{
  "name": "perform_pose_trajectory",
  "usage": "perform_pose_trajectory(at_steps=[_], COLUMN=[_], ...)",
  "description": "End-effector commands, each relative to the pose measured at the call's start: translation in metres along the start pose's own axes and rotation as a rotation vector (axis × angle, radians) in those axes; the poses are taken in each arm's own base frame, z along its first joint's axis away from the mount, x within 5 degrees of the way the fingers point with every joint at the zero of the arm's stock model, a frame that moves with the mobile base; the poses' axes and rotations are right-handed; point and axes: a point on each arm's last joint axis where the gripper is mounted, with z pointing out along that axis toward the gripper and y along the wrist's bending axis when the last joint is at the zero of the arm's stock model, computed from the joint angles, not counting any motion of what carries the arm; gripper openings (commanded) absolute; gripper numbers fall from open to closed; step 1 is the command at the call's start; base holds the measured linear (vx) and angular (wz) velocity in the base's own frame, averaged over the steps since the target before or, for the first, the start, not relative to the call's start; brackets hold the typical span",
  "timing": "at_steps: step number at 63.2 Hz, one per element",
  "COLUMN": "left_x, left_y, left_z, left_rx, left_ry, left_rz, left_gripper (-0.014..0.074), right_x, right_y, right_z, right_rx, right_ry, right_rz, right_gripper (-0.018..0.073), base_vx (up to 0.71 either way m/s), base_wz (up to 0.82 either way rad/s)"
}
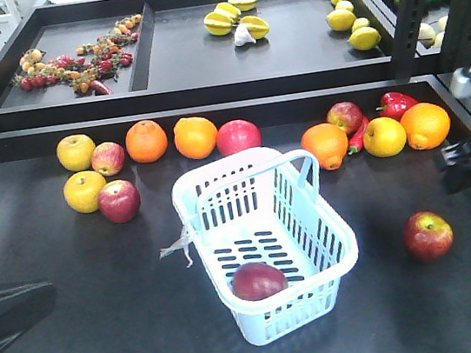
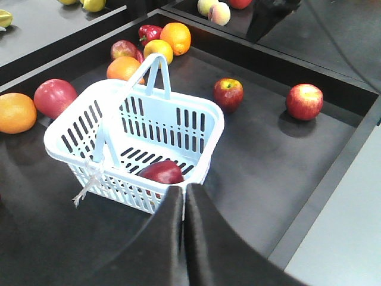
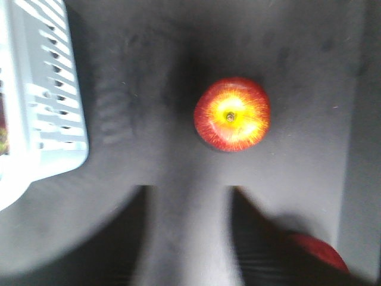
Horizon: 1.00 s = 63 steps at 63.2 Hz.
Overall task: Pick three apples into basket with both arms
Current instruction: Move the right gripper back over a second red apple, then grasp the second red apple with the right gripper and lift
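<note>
**One apple in, two loose on my right**

Near my right gripper, a dark red apple lies on the table, half hidden behind one finger. Just ahead of my gap sits a streaked apple, stem dimple up, with nothing between it and me. The basket stands to its left, well apart from it.

Ahead of my left gripper is the basket's near corner. A third apple lies inside on the slotted base, against the near wall. The handle stands upright, and a clear tag hangs off one corner.

Beyond the basket, oranges, yellow apples and a red pepper line the back wall. Farther back, a shelf holds starfruit and lemons.

My right jaws are spread wide and empty, pointing down at the table near the streaked apple. My left jaws are pressed together with nothing between them, tilted above bare table left of the basket.
</note>
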Motion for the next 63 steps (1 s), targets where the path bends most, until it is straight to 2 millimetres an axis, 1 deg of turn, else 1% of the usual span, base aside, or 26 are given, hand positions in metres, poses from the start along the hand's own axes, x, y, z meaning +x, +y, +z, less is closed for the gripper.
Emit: perform_pose_trajectory(at_steps=[1,2,5,14,17,23,25,30,40,51,63], left_x=[-0.012,-0.012,-0.012,-0.012,-0.012,-0.012,-0.011,-0.011,-0.011,-0.011,-0.011], left_y=[0.001,0.001,0.001,0.001,0.001,0.0,0.0,0.0,0.0,0.0,0.0], left_z=[-0.005,-0.005,-0.005,-0.005,-0.005,-0.005,-0.005,-0.005,-0.005,-0.005,-0.005], left_rx=[-0.011,-0.011,-0.011,-0.01,-0.01,-0.009,-0.009,-0.009,-0.009,-0.009,-0.009], left_ry=[-0.089,-0.089,-0.089,-0.088,-0.088,-0.086,-0.085,-0.085,-0.085,-0.085,-0.085], left_rz=[-0.023,-0.023,-0.023,-0.023,-0.023,-0.023,-0.023,-0.023,-0.023,-0.023,-0.023], left_gripper=[-0.0008,-0.0008,-0.0008,-0.0008,-0.0008,-0.0008,-0.0008,-0.0008,-0.0008,-0.0008,-0.0008], right_x=[-0.013,-0.014,-0.016,-0.033,-0.043,-0.057,-0.059,-0.065,-0.067,-0.06,-0.055], right_y=[-0.005,-0.006,-0.01,-0.016,-0.015,-0.014,-0.014,-0.015,-0.022,-0.029,-0.032], right_z=[-0.001,0.003,0.012,0.031,0.035,0.046,0.054,0.067,0.092,0.12,0.138], right_rx=[0.017,0.018,0.022,0.014,0.008,-0.005,-0.007,-0.003,0.006,0.011,0.009], right_ry=[-0.081,-0.075,-0.054,-0.033,-0.032,0.002,0.028,0.056,0.102,0.172,0.202], right_rz=[0.012,0.014,0.013,0.032,0.023,0.007,0.002,0.002,0.053,0.068,0.078], right_gripper=[0.064,0.0676,0.0732,0.0719,0.0712,0.0697,0.0693,0.0683,0.0671,0.0664,0.0654], base_vx=[0.0,0.0,0.0,0.0,0.0,0.0,0.0,0.0,0.0,0.0,0.0], base_wz=[0.0,0.0,0.0,0.0,0.0,0.0,0.0,0.0,0.0,0.0,0.0])
